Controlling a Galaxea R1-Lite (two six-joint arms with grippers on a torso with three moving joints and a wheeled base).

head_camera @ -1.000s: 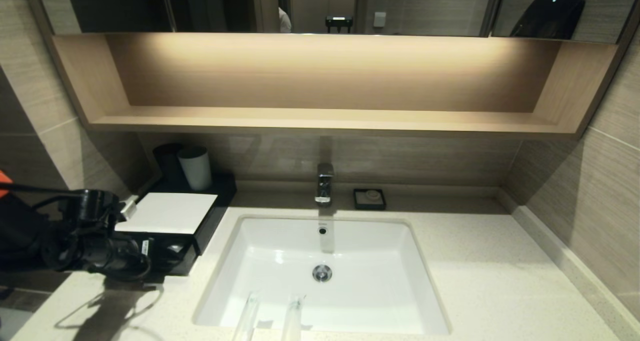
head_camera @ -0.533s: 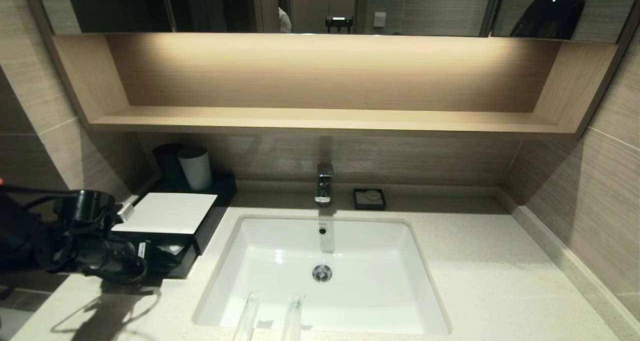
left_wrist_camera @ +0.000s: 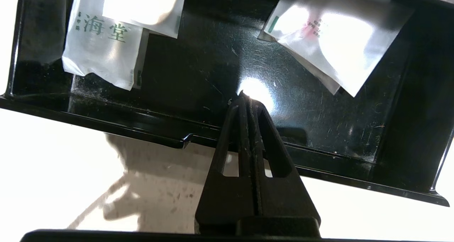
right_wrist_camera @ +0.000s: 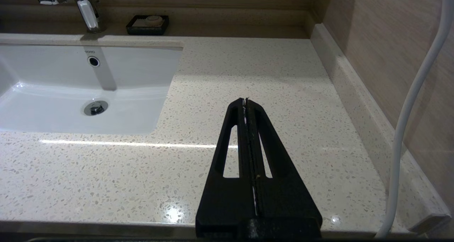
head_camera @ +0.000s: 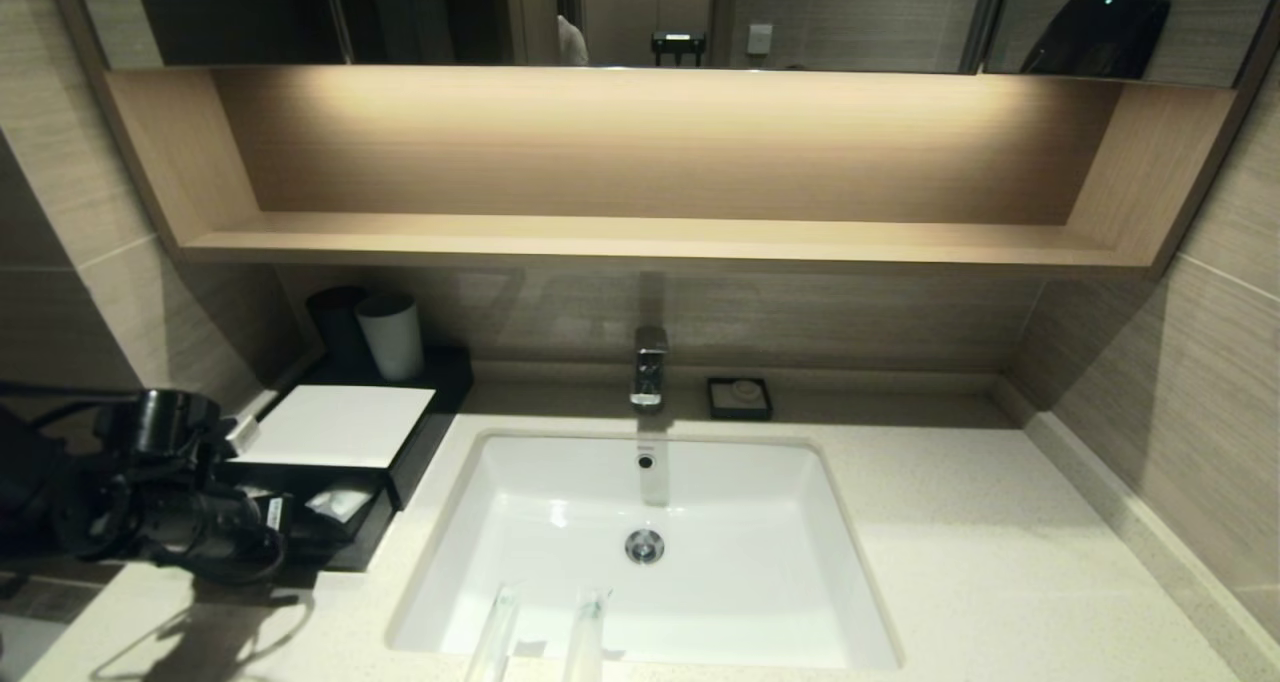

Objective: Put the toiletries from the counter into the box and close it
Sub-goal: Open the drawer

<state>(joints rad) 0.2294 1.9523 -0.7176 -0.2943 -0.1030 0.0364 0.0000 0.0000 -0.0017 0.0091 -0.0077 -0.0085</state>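
The black box [head_camera: 340, 427] with a white top panel stands at the counter's [head_camera: 1000, 562] back left. Its front drawer [head_camera: 362, 537] is pulled partly out. My left gripper [head_camera: 290, 527] is shut, its tips reaching over the drawer's front rim into the drawer [left_wrist_camera: 198, 57], as the left wrist view [left_wrist_camera: 243, 94] shows. Short white sachets [left_wrist_camera: 101, 54] lie inside. Two long clear toiletry packets [head_camera: 495, 632] [head_camera: 585, 630] lie across the sink's near edge. My right gripper [right_wrist_camera: 245, 100] is shut and empty above the counter right of the sink, out of the head view.
A white sunken sink [head_camera: 750, 582] with a faucet [head_camera: 648, 365] fills the middle. A small black soap dish [head_camera: 739, 398] sits behind it. A light grey cup [head_camera: 392, 335] and a dark cup [head_camera: 335, 322] stand behind the box. A wooden shelf [head_camera: 650, 242] hangs above.
My left gripper has drawn back toward the counter's front edge. The drawer has slid further out with it, and a white sachet inside now shows.
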